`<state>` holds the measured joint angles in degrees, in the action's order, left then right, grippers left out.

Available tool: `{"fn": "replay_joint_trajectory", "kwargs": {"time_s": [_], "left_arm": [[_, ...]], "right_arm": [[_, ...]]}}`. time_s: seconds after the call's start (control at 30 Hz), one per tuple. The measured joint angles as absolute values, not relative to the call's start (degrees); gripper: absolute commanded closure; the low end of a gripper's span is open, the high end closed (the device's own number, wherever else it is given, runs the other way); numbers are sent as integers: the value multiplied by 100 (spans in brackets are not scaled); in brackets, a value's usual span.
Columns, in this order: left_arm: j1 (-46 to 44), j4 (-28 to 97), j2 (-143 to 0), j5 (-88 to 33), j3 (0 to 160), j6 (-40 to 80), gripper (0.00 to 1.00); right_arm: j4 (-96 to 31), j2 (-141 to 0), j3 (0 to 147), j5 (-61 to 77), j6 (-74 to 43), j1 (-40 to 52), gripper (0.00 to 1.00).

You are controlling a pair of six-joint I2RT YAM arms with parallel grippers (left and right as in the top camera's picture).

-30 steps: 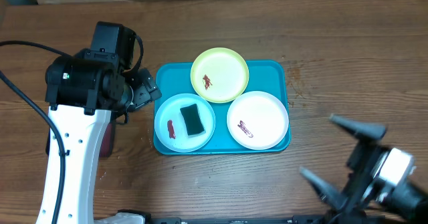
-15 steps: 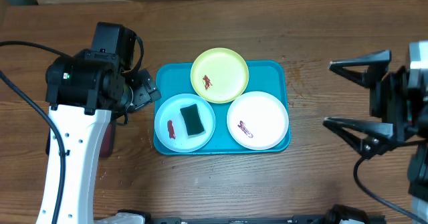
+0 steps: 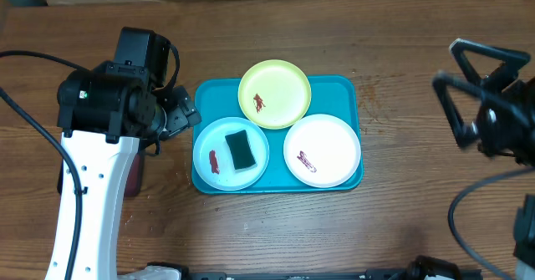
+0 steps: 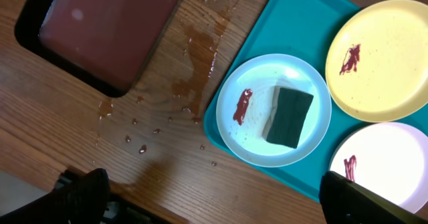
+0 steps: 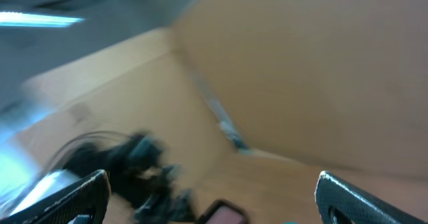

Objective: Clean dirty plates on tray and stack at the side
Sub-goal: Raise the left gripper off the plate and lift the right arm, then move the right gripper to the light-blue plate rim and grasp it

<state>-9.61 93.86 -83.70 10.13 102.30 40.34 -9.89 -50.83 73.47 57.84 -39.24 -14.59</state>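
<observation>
Three dirty plates wait on the teal tray (image 3: 211,98) at the middle of the wooden table (image 3: 401,230). None of them appears cleaned, and no stack has been started at the side.

The yellow-green plate (image 3: 274,94) sits at the far edge of the tray. The light blue plate (image 3: 219,138) is near left and the white plate (image 3: 322,150) near right. Each shows a small red-brown smear. A dark green sponge (image 3: 241,149) lies flat on the light blue plate, just right of its smear, with no gripper touching it.

The left gripper (image 4: 214,178) hangs above the tray's left edge with its jaws spread wide and nothing between them. Below and to its left, the left wrist view shows a dark maroon tray (image 4: 107,23) and a wet patch with scattered drops (image 4: 194,63) on the wood between the two trays.

The right gripper (image 3: 458,78) is well right of the tray, blurred, and also wide open and empty. Its own camera shows blurred tan walls, the left arm and none of the plates.

By the look of it, the whole job remains. The sponge must be picked up, all three smears wiped off, and the plates lifted off the tray and stacked beside it.
</observation>
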Motion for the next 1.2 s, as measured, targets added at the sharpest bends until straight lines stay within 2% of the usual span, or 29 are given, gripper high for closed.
{"fn": "replay_joint_trajectory", "kwargs": {"time_s": [0.27,0.5,0.63,0.73,0.77,0.83,0.93,1.03,1.2], "left_arm": [[-961,9362,-8370,1013,10230,4034,0],[-961,9336,-8370,1015,10230,4034,0],[-961,9299,-8370,1015,10230,4034,0],[-961,9301,-8370,1015,10230,4034,0],[-961,9301,-8370,1015,10230,4034,0],[-961,9306,-8370,1015,10230,4034,0],[-961,9303,-8370,1015,10230,4034,0],[-961,9303,-8370,1015,10230,4034,0],[-961,9303,-8370,1015,10230,4034,0]], "right_arm": [[-3894,-5780,7712,4147,-2484,-967,0],[-6335,-7341,9295,1887,-1406,893,0],[-6864,-8197,9909,987,-1129,2064,0],[-6842,-8656,9937,845,-1033,2499,0],[-6810,-8805,9937,869,-1017,2587,10],[-6702,-9065,9937,958,-1015,2703,13],[-6534,-9461,9937,1219,-1000,2832,25],[-6484,-9863,9937,1361,-1017,2917,45],[-6351,-10595,9937,1466,-1074,3052,59]]}}
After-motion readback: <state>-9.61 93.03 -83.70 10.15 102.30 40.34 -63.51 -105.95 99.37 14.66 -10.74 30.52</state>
